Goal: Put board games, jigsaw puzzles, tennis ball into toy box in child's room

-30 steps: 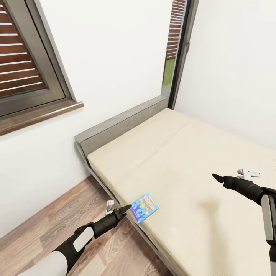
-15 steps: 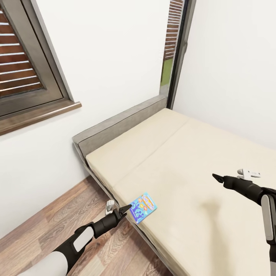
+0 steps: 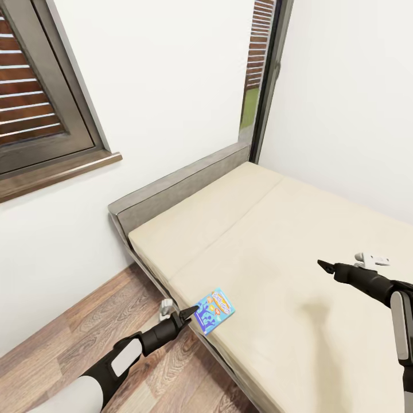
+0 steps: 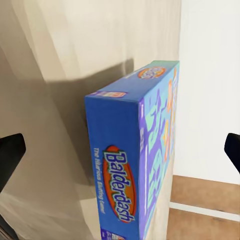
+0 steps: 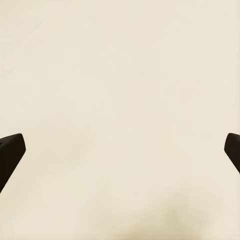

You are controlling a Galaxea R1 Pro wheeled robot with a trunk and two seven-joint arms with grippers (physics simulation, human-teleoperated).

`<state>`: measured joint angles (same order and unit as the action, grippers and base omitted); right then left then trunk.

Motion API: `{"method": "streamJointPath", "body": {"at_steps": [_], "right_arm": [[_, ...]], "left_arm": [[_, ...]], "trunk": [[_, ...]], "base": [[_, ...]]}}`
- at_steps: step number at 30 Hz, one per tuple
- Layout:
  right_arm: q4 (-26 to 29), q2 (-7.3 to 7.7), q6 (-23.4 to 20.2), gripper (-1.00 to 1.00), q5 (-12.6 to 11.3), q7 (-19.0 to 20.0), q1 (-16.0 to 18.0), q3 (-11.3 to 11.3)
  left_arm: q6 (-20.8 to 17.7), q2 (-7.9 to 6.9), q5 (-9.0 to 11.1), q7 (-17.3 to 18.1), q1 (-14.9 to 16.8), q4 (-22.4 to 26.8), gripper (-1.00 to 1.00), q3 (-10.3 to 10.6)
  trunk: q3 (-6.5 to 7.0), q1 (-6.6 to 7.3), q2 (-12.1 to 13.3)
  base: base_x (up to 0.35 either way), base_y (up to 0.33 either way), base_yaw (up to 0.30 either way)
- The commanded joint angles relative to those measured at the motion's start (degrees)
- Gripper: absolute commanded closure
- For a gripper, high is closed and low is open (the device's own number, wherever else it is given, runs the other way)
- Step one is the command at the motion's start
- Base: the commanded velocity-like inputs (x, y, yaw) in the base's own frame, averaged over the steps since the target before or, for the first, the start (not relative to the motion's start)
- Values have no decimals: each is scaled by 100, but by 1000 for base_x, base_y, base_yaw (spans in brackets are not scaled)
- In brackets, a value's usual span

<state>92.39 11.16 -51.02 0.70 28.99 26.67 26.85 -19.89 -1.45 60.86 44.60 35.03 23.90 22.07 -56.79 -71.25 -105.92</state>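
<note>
A small blue board game lies flat on the beige bed, right at its near edge. My left gripper is level with that edge, just short of the box and open. In the left wrist view the box reads "Balderdash", and it stands between the wide-apart fingertips without touching them. My right gripper hovers over the bare mattress, well to the right of the box. Its fingers are spread wide, so it is open with nothing between them.
The grey headboard stands against the white wall to the right of a dark-framed window. A tall narrow window fills the corner. Wood-plank floor runs along the bed's left side under my left arm.
The whole picture has shifted slightly left, so the camera moved. The right arm and the blue box hold their places; the left arm has moved slightly.
</note>
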Motion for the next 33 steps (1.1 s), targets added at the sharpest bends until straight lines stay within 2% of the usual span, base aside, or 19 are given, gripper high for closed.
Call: {"method": "streamJointPath", "body": {"at_steps": [1, 33], "right_arm": [[4, 0, -30, -100, 9, 27, 5, 7], [3, -11, -30, -100, 9, 27, -2, 5]], "left_arm": [[-50, -5, 60, 5, 4, 1, -100, 24], [-45, 166, 66, 5, -2, 18, -100, 45]], "trunk": [[-4, 1, -2], [-4, 1, -2]], "base": [[0, 0, -1], [0, 0, 0]]}}
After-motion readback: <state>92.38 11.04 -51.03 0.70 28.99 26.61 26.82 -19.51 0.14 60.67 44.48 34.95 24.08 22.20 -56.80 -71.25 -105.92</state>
